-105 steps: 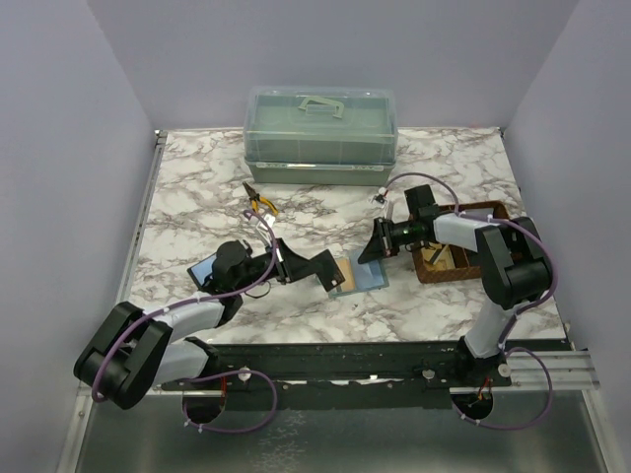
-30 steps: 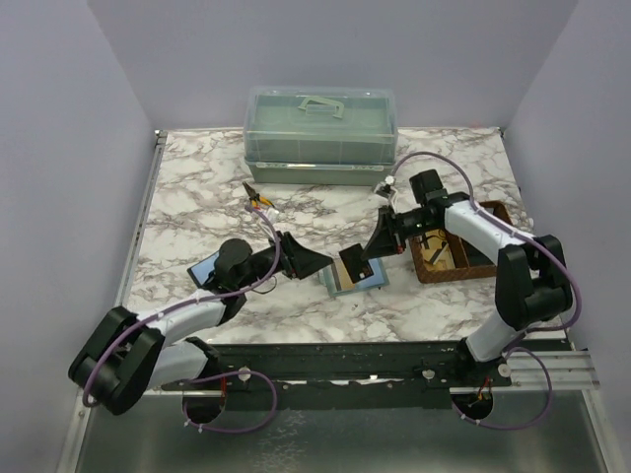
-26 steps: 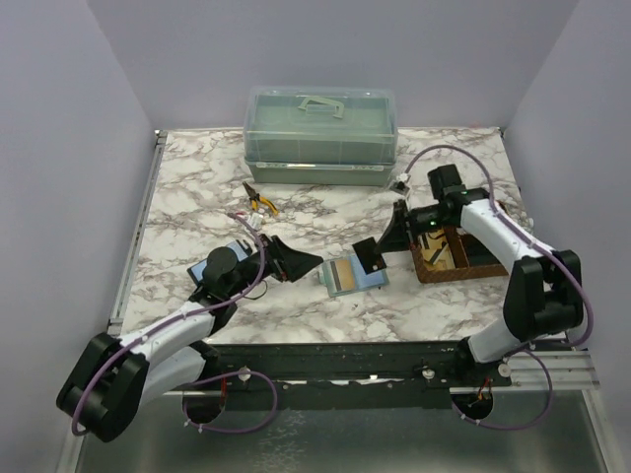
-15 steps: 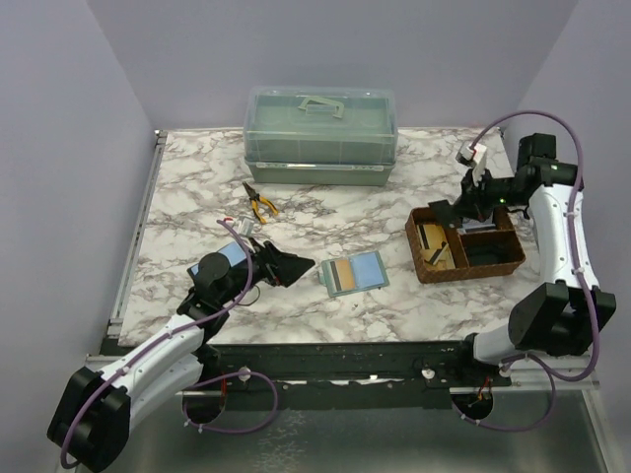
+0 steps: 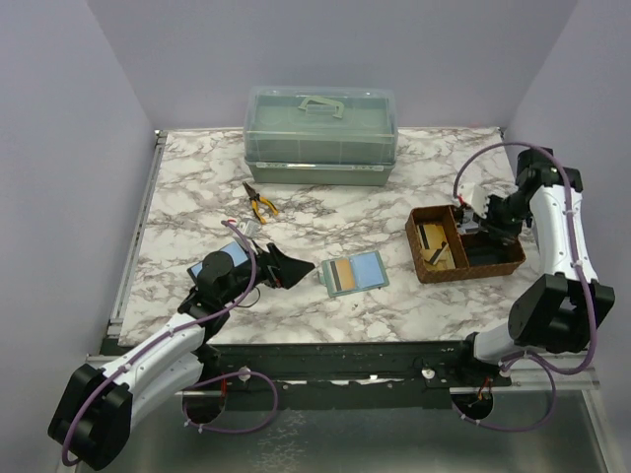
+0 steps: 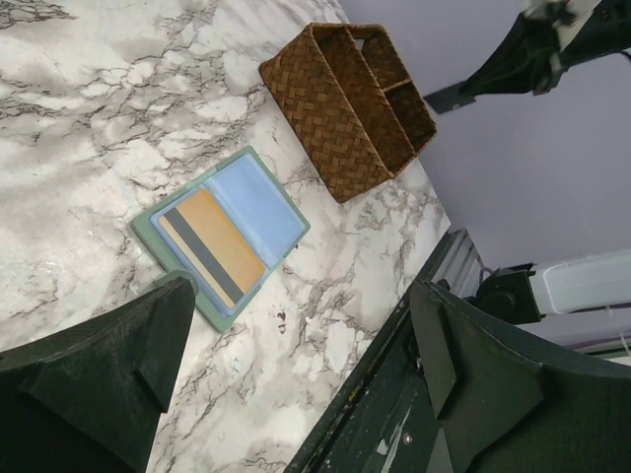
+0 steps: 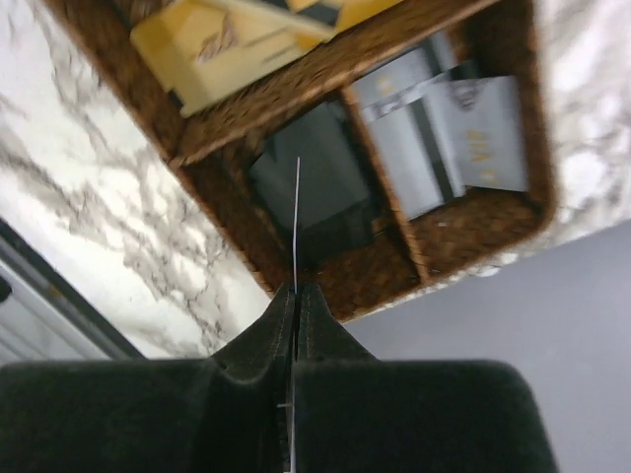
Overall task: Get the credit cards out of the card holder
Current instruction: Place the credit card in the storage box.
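Note:
The card holder lies open and flat on the marble table, grey-green outside and blue inside. A tan credit card with a dark stripe sits in its left half. My left gripper hovers just left of the holder, open with nothing between its fingers. My right gripper hangs over the brown divided basket, shut on a thin credit card seen edge-on above a compartment with a dark card in it.
The basket's other compartments hold yellow cards and grey cards. A translucent green lidded box stands at the back. Yellow-handled pliers and a black-framed blue panel lie left of centre. The black front rail borders the table.
My right gripper has carried a card from the holder across to above the basket. My left gripper has opened wide and drawn back left, away from the holder.

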Robot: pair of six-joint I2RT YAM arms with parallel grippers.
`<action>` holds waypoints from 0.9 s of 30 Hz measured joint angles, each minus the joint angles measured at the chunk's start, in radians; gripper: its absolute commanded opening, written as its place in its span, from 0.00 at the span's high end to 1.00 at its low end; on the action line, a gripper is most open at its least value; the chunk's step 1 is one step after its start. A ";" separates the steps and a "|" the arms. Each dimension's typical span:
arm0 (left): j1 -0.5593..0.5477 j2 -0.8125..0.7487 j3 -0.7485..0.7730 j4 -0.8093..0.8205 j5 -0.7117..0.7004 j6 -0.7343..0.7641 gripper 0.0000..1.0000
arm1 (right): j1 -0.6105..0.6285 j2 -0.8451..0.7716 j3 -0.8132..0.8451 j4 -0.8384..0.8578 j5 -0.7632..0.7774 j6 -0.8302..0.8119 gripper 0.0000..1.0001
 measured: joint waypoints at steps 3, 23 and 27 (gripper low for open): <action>0.000 0.000 0.000 0.000 0.000 0.003 0.01 | 0.000 0.022 -0.101 0.021 0.075 -0.082 1.00; 0.000 0.044 0.000 0.008 0.008 -0.018 0.01 | 0.000 0.129 -0.280 0.362 0.167 -0.138 0.66; 0.000 0.047 0.000 0.014 0.013 -0.031 0.01 | 0.000 0.117 -0.238 0.406 0.164 -0.067 0.62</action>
